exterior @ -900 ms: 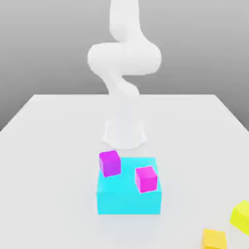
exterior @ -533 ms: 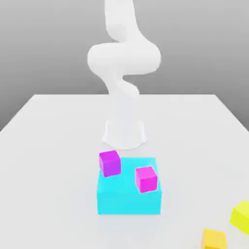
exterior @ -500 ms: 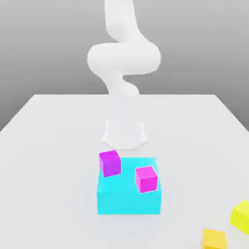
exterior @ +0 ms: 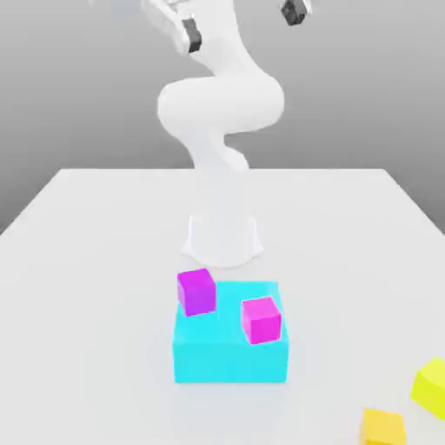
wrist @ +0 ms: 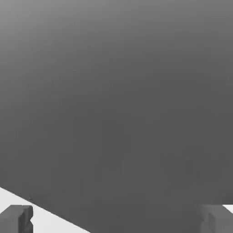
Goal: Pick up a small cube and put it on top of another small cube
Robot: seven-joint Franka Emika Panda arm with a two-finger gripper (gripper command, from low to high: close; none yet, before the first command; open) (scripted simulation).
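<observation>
- Two magenta cubes (exterior: 196,290) are carried on the cyan block (exterior: 230,355); no true container is seen on the tabletop (exterior: 87,287).
- One magenta cube sits at the block's far corner on the exterior view's left, overhanging that edge a little; the other (exterior: 262,319) sits nearer the block's edge on the exterior view's right, the two apart from each other.
- The cyan block lies on the tabletop just in front of the arm's base (exterior: 223,237), toward the near edge.
- The orange cube (exterior: 382,428) is found at the tabletop's near edge toward the corner on the exterior view's right, partly cut off by the frame.
- The yellow cube (exterior: 430,385) lies near it, closer to the edge on the exterior view's right, also cut off; the two are apart, not touching.
- The gripper (exterior: 242,24) is seen high above the tabletop, at the top of the exterior view, with its two dark fingertips (exterior: 191,35) spread wide and nothing between them.
- In the hand view the gripper (wrist: 116,218) is shown with its fingers (wrist: 16,219) far apart, released and empty, against grey backdrop and a strip of white tabletop (wrist: 45,220).
- Compared with half a second earlier, the gripper has come into the exterior view at the top; before, only the white arm links were seen there.
- The cubes and the block are unchanged in place since then.
</observation>
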